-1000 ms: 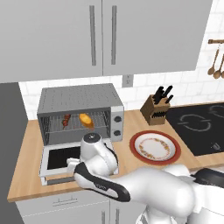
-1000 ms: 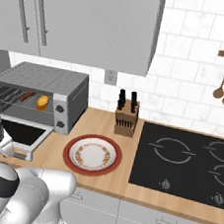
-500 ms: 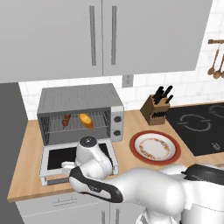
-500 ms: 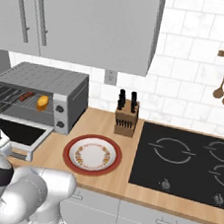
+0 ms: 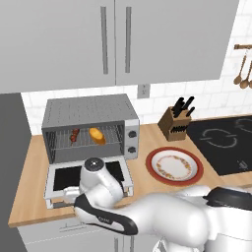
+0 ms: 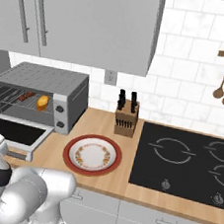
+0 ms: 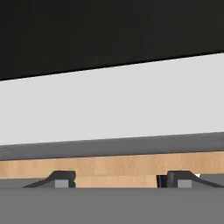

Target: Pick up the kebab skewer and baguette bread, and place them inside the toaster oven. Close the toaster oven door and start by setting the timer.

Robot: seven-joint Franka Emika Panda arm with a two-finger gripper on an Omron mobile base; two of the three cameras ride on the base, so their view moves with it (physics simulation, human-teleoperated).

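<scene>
Loading complete: kebab skewer (image 5: 75, 135) and baguette bread (image 5: 97, 136) lie side by side on the toaster oven (image 5: 88, 128) rack near the tabletop's left edge; toaster oven door (image 5: 88, 175) down, hand (image 7: 116, 179) spread at its front edge; closing and timer outstanding.

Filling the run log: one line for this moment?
food: kebab skewer, baguette bread on rack | toaster oven door: open | gripper: at door edge, jaws apart

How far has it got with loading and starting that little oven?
Loading looks done: the kebab skewer and baguette bread lie on the rack inside the toaster oven. In hand: the end effector, fingers apart, sits at the lowered toaster oven door. Left: shutting the door and setting the timer.
</scene>
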